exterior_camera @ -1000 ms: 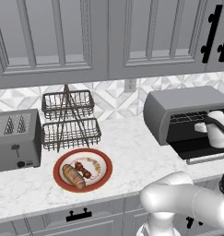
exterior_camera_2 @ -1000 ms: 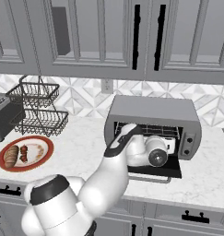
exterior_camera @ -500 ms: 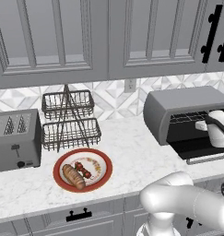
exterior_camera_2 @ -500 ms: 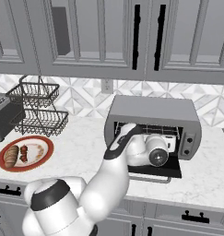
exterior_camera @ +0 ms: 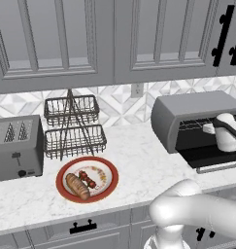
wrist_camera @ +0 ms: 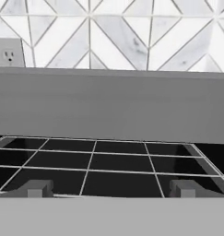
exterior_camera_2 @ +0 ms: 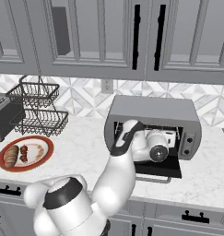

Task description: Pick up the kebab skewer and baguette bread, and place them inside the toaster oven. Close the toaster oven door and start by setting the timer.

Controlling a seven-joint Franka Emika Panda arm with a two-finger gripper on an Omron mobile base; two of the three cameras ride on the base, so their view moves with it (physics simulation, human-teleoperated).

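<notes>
Little shifts between the earlier pictures and now: the white arm's hand stays at the mouth of the wide grey metal toaster oven (exterior_camera_2: pixel 152 115), edging only slightly, and nothing on the plate has moved. That suggests the task is barely begun, since neither food item has been lifted yet.

The two-finger tool (wrist_camera: pixel 111 189) looks straight into the dark cavity, its small grey fingertips (wrist_camera: pixel 37 188) set wide apart with nothing between them, so it stands open and empty. Ahead of it lies the thin wire rack (wrist_camera: pixel 99 159), bare of food. The dark glass toaster oven door (exterior_camera_2: pixel 157 168) hangs folded down at 6 o'clock of the cavity, its silver bar handle toward the robot.

On the white marble worktop (exterior_camera: pixel 139 155), well apart from the oven toward 9 o'clock, sits the round red-rimmed plate (exterior_camera: pixel 62 171). It holds the elongated golden-brown baguette bread (exterior_camera: pixel 77 186) and, just beside it toward 2 o'clock, the short kebab skewer (exterior_camera: pixel 88 178) with dark red-brown chunks. Whether the two touch cannot be told.

Behind the plate stands a two-tier dark wire basket (exterior_camera: pixel 73 126), both tiers empty. A grey slotted toaster (exterior_camera: pixel 15 153) stands at the plate's 10 o'clock.

The arm probably must withdraw and reach toward the plate next.
</notes>
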